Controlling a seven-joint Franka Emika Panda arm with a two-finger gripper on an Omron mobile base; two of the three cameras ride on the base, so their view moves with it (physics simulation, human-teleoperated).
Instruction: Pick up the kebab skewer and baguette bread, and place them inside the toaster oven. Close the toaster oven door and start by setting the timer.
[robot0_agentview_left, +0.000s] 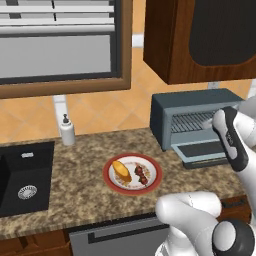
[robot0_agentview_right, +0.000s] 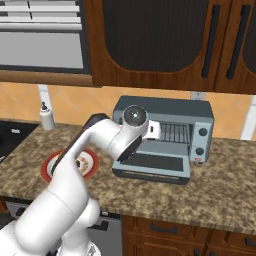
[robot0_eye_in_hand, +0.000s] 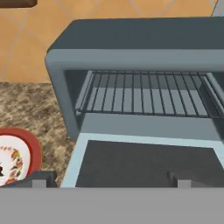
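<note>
The baguette bread (robot0_agentview_left: 121, 171) and the kebab skewer (robot0_agentview_left: 141, 175) lie side by side on a red-rimmed plate (robot0_agentview_left: 107, 172) on the counter. The blue-grey toaster oven (robot0_agentview_left: 192, 100) stands to the plate's right, and its door (robot0_agentview_left: 200, 149) is folded down flat. The wire rack (robot0_eye_in_hand: 140, 92) inside is bare. My gripper (robot0_eye_in_hand: 109, 181) hovers over the lowered door (robot0_eye_in_hand: 144, 162), facing the oven mouth, open, with nothing between its fingers. The arm covers most of the plate (robot0_agentview_right: 47, 167) in the right base view.
A black sink (robot0_agentview_left: 25, 180) is set into the counter at the left, with a soap dispenser (robot0_agentview_left: 66, 131) behind it. Dark wooden cabinets (robot0_agentview_right: 165, 40) hang above the oven. Two knobs (robot0_agentview_right: 202, 133) sit on the oven's right side.
</note>
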